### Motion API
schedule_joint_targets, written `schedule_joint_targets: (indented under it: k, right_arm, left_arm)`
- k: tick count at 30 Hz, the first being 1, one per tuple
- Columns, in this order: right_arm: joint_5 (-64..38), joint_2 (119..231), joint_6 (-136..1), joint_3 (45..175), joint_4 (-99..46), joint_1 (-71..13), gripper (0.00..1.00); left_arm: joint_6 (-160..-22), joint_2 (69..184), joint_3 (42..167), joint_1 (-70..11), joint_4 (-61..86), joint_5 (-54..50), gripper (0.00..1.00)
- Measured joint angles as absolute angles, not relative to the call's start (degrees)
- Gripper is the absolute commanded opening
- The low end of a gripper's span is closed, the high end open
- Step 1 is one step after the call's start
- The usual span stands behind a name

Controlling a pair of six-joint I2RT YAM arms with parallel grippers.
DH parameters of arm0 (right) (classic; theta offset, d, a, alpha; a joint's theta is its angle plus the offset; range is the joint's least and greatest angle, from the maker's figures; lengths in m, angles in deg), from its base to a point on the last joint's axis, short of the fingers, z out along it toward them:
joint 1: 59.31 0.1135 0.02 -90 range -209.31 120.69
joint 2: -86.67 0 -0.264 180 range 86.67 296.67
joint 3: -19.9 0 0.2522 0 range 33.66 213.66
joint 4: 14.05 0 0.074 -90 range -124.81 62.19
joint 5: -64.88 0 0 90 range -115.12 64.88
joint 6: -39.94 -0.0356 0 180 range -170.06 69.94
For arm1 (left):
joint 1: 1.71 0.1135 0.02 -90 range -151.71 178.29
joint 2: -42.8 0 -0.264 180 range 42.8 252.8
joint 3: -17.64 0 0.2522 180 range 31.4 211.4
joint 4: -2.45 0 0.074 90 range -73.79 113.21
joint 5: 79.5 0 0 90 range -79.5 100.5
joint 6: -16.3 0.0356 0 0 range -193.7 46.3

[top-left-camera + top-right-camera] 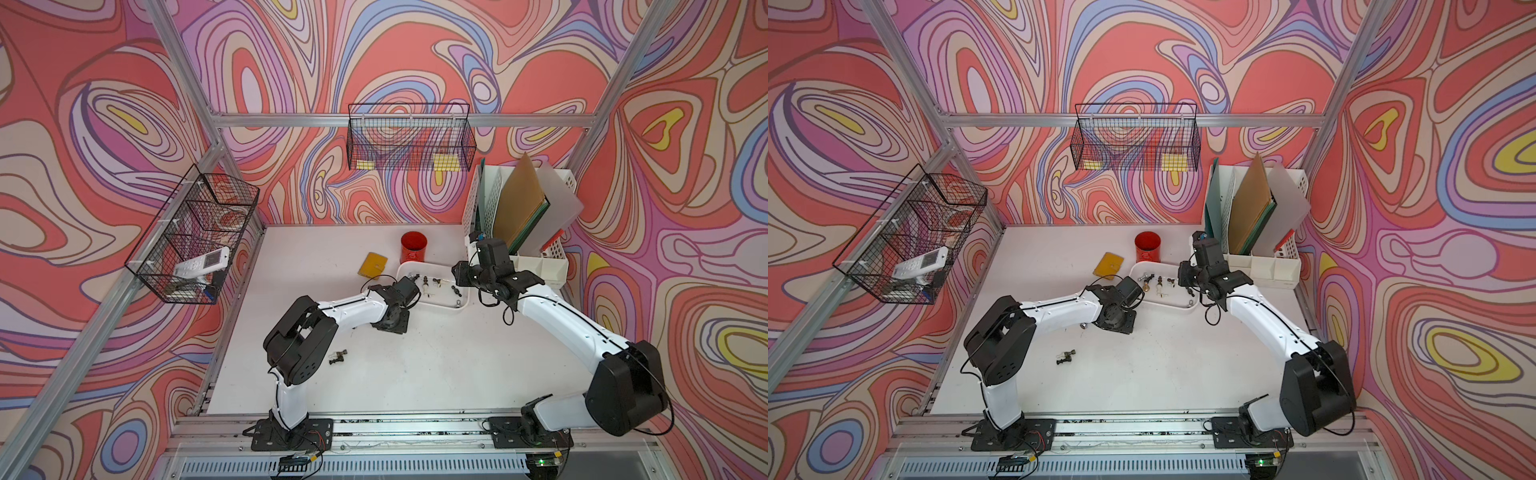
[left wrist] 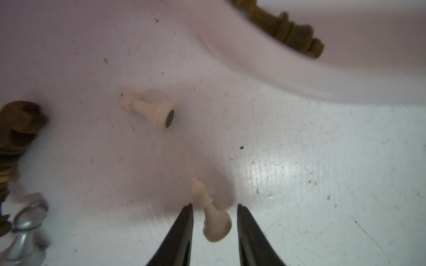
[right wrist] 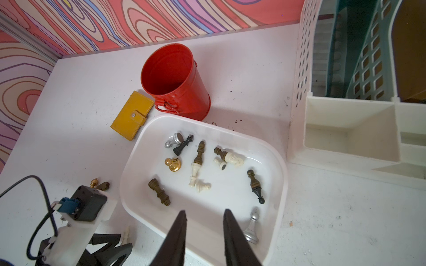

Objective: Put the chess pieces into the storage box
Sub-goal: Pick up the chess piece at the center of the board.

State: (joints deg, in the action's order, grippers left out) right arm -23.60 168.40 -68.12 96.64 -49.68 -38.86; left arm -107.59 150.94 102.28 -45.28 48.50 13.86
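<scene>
Left end effector (image 2: 214, 205): jaws partly open, standing either side of a cream bishop (image 2: 214, 218) that lies on the surface (image 2: 322, 184). A narrow gap shows on each side of the bishop's base, so the jaws have no hold on it. This end effector works just left of the storage box (image 3: 129, 161), outside the wall.

Right end effector (image 3: 205, 211): jaws partly open with nothing between them, hanging over the near edge of the storage box.

Storage box: a shallow white tub with rounded corners, sitting flat toward the far side of the surface, in both top views (image 1: 436, 306). A red cup (image 3: 175, 80) stands just beyond its far side. A yellow wallet (image 3: 132, 115) lies at its far-left corner, and a white file organiser (image 3: 345, 126) is to its right.

Chess pieces (image 3: 199, 153): roughly a dozen are in the box in brown, black, cream, silver and gold. Most lie on their sides. A gold pawn (image 3: 173, 164) and a silver bishop (image 3: 252, 228) stand upright.

Outside the box:
- A cream pawn (image 2: 149, 112) lies on its side beyond the bishop, showing a dark disc in its base.
- Brown and silver pieces (image 2: 25, 230) show at that view's edge, blurred.
- A small loose cluster (image 1: 338, 357) lies nearer, beside the left arm's elbow.
</scene>
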Motion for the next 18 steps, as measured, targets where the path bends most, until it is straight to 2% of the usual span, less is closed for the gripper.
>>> schedule_joint_targets:
  k: [11,18]
  right_arm:
    - [-23.64,168.38,-68.12,96.64,-49.68,-38.86,0.3]
    - [-23.64,168.38,-68.12,96.51,-49.68,-38.86,0.3]
  left_arm:
    - [-106.17,152.08,103.04,-45.3,50.06,15.39,0.33]
    - [-105.97,152.73,103.06,-45.28,50.34,15.61,0.27]
